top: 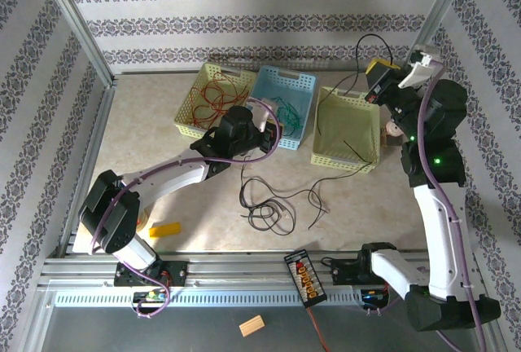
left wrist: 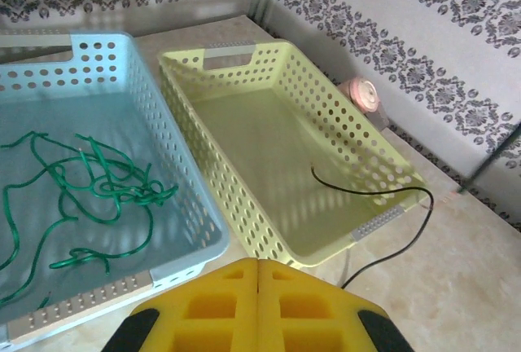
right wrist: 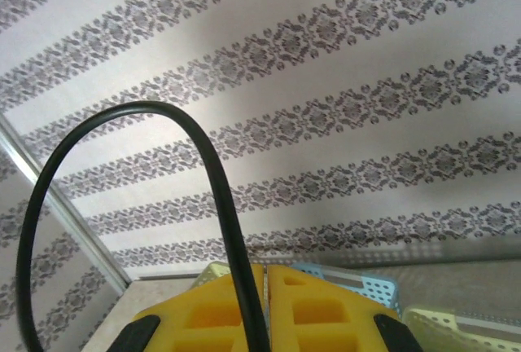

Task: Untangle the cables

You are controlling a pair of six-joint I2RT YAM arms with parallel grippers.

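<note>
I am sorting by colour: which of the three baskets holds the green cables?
The blue basket in the middle: it holds the green cables. The left yellow basket holds red cables, the right yellow basket a black cable.

Bright, even light; soft shadows, mild blur.

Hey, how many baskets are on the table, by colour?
Yellow baskets: 2 (left, right)
Blue basket: 1
Total: 3
</note>
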